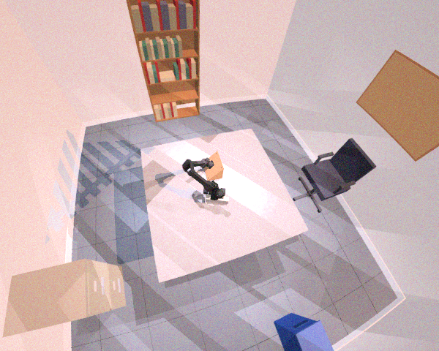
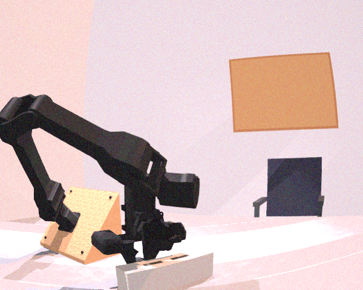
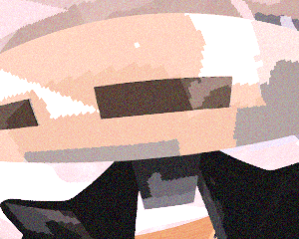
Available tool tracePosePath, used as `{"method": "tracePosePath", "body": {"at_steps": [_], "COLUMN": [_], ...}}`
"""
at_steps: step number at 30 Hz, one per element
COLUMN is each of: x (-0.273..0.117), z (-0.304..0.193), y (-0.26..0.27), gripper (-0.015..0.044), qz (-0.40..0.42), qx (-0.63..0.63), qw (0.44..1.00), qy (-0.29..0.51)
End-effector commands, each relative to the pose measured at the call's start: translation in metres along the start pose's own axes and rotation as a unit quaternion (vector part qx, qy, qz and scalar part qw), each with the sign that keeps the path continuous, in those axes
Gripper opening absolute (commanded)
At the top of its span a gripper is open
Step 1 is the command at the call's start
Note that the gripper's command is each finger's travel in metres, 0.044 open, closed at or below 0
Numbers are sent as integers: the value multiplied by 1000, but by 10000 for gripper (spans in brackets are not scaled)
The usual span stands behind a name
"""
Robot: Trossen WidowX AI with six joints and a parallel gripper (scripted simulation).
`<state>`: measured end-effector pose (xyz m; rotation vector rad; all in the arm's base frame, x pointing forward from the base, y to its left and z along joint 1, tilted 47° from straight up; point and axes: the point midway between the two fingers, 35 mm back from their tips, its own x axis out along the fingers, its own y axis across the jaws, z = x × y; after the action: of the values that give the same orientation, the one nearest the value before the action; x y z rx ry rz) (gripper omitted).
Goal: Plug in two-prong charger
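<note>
Charger (image 3: 167, 183), a dark grey block, is between the two black fingers of the claw (image 1: 218, 194) (image 2: 139, 258) (image 3: 161, 147), which is closed on it. In the wrist view it shows just beside one long edge of the strip (image 1: 222, 201) (image 2: 172, 272) (image 3: 140, 134), seen past the light top face; whether it touches the strip cannot be told, and its prongs are out of sight. The strip is pale and long, and two dark slots show in its top, one of them cut off by the wrist view's left border. Claw and wrist point down at one end of the strip in the exterior view. From there the black arm (image 1: 200, 178) (image 2: 75, 127) rises to a high elbow and drops to its foot on the sloping face of a wooden wedge (image 1: 216, 170) (image 2: 91, 218). Strip and wedge rest apart on the pale pink worktop (image 1: 227, 234) (image 2: 300, 246), streaked with bright light. Beyond its edge stands a dark chair (image 1: 323, 177) (image 2: 294, 187); an orange-brown board (image 1: 408, 105) (image 2: 283, 93) is on the wall. Farther out are a bookshelf (image 1: 197, 49) and a blue bin (image 1: 312, 336).
</note>
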<state>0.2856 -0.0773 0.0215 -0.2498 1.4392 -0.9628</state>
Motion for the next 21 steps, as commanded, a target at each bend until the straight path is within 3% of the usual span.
{"method": "tracePosePath", "body": {"at_steps": [1,21], "x": [-2,0], "z": [10,0], "y": [-1,0], "gripper": [0,0], "qz": [-4,1], "qx": [12,1], "qw": [1000,1000], "qy": [-21,-1]}}
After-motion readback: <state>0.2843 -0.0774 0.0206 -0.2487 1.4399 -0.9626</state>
